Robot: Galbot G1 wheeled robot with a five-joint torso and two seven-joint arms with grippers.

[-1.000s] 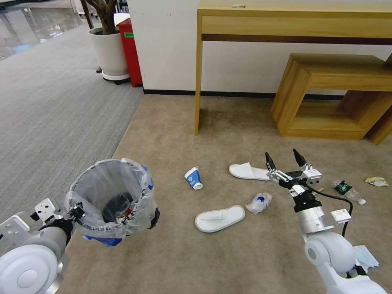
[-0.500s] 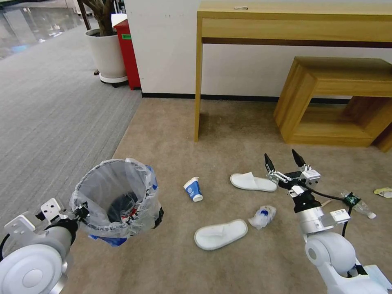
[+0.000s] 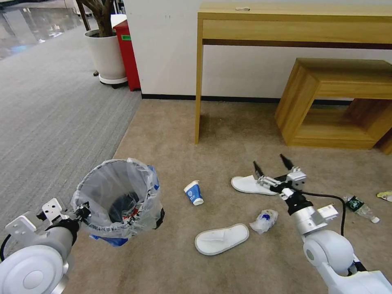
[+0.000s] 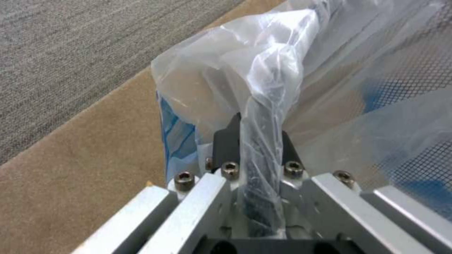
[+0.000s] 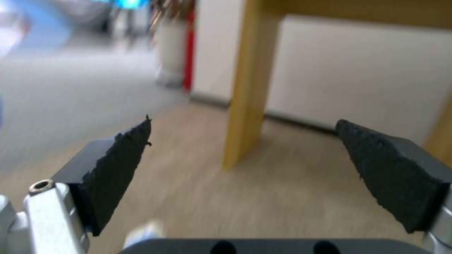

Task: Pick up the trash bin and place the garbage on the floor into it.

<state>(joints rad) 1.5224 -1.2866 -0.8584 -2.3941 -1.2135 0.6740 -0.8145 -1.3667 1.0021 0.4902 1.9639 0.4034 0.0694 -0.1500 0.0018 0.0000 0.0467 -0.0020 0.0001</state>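
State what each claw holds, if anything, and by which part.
Left claw grips the trash bin by its bag-covered rim. Right claw is open, holding nothing.

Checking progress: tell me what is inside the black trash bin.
Inside the small round black trash bin, within its clear bag, lie dark and red-white litter pieces; the crinkled plastic hides whatever lies deeper.

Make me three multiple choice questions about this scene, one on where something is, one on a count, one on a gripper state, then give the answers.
1. Where is the paper cup?
A. on the beige carpet between the trash bin and the slippers
B. inside the bin
C. on the desk

2. How many white slippers lie on the floor?
A. one
B. two
C. four

3. What is the right gripper doing?
A. shut on a slipper
B. shut on the cup
C. open, holding nothing

Answers: 1 A, the cup stands right of the trash bin. 2 B, a far slipper and a near slipper. 3 C, its fingers are spread with nothing between.
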